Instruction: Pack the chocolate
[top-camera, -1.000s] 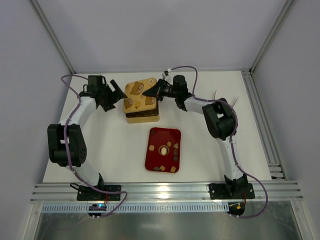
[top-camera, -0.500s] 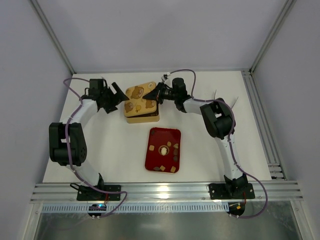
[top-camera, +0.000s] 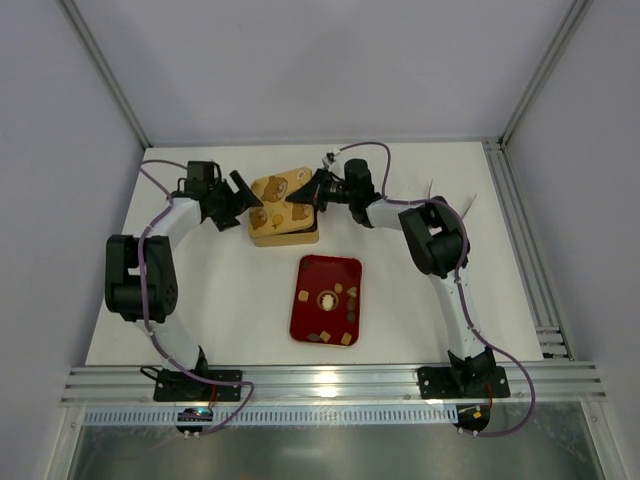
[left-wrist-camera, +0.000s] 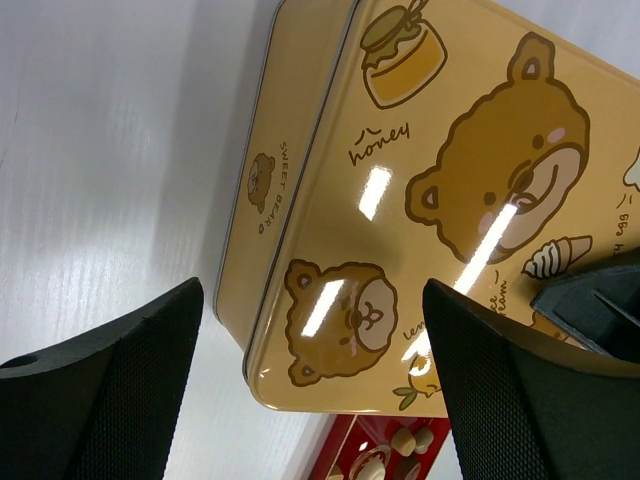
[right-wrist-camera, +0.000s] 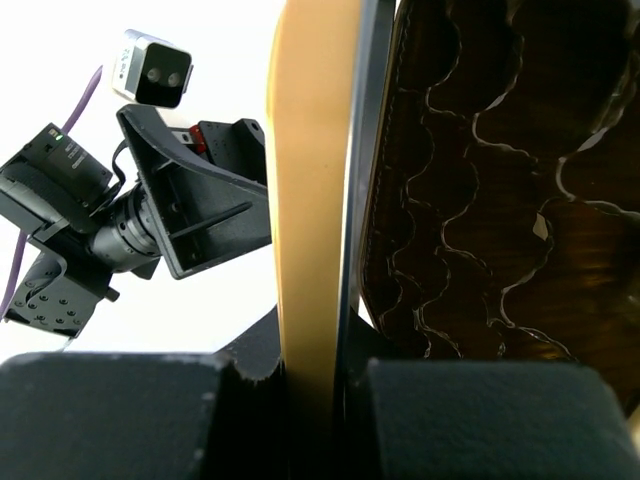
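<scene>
Overhead, the outstretched right gripper (top-camera: 312, 189) is being clamped on the edge of the tin lid (top-camera: 280, 195); the left gripper (top-camera: 240, 196) is being held wide beside it. On the red tray (top-camera: 310, 268), the chocolate (top-camera: 327, 301) is being shown scattered, headings unreadable.

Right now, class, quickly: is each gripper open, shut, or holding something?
Left gripper: open, holding nothing, next to the yellow lid.
Right gripper: shut on the yellow lid's edge.
</scene>
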